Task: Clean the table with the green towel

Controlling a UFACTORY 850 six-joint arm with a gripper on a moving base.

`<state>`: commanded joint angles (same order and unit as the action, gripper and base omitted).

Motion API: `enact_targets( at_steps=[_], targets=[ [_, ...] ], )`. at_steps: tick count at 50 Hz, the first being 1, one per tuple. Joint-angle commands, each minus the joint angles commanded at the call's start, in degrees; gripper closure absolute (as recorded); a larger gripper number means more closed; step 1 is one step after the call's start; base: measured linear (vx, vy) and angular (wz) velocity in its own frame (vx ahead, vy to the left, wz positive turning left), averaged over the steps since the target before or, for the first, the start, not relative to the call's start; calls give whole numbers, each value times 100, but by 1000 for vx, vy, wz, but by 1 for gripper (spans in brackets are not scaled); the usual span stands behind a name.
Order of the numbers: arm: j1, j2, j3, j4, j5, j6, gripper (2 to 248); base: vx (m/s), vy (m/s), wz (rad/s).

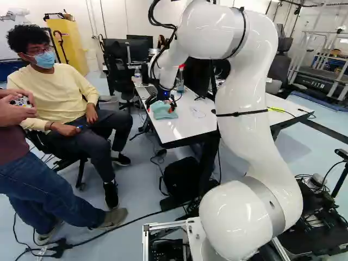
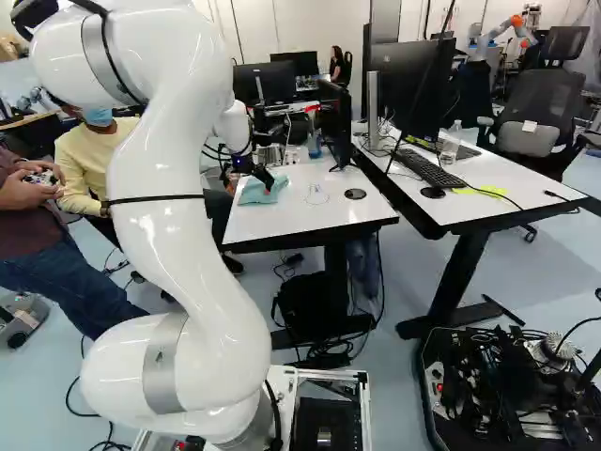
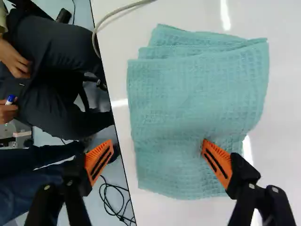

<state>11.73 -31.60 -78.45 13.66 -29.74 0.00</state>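
Observation:
Above the left part of the white table (image 1: pixel 187 122), the gripper (image 1: pixel 167 103) hangs over the folded green towel (image 1: pixel 162 111); the right base view shows the gripper (image 2: pixel 252 171) and towel too. In the wrist view the gripper (image 3: pixel 151 153) stands open, its orange-padded fingers wide apart. One finger is over the towel (image 3: pixel 193 94), the other out past the table edge. Nothing is held between them. The towel lies close to that edge with its folds stacked. Whether the finger over it touches the cloth I cannot tell.
A seated person is close beside the table's edge, and another stands near, holding a controller. A grey cable (image 3: pixel 115 18) lies by the towel. A bottle (image 2: pixel 315 141) and monitors stand farther back. A second table (image 2: pixel 470 183) carries a keyboard (image 2: pixel 432 169). Another robot (image 2: pixel 498 36) stands far off.

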Motion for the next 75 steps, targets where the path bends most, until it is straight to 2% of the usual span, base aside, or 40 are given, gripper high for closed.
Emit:
enact_targets(
  at_steps=[40,75],
  targets=[
    [-3,6,-2,0,0,0,3,0,0,0],
    [-3,513,131,0,1,0,3,0,0,0]
  ],
)
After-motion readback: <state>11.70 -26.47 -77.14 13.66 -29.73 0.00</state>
